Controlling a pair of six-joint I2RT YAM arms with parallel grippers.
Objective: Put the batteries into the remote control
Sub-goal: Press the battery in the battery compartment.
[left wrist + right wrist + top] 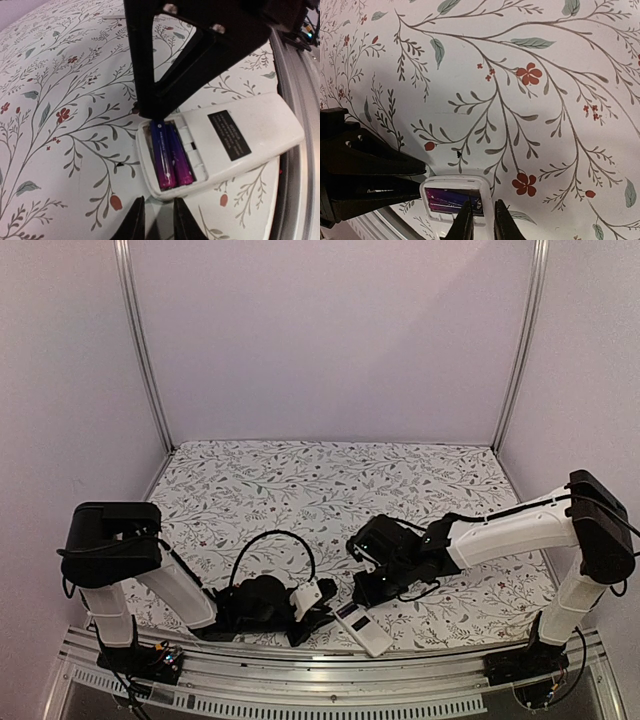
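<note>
Remote control: flat white plastic bar with a black label, lying back up near the table's front rail. The slot is open. Batteries: two glossy purple-blue cylinders side by side in it.

Right gripper: forearm slopes down from a raised elbow. Black tips a slit apart over the slot end; grip cannot be told.

Left gripper: arm folded low, tips narrowly parted and empty, just beside the remote's end.

Matte floral cloth lies beneath.

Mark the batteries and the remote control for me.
batteries (pixel 162 155): left wrist view, mid-body of one cell in the slot.
remote control (pixel 270 126): left wrist view, plain white back beyond the dark label.
</note>
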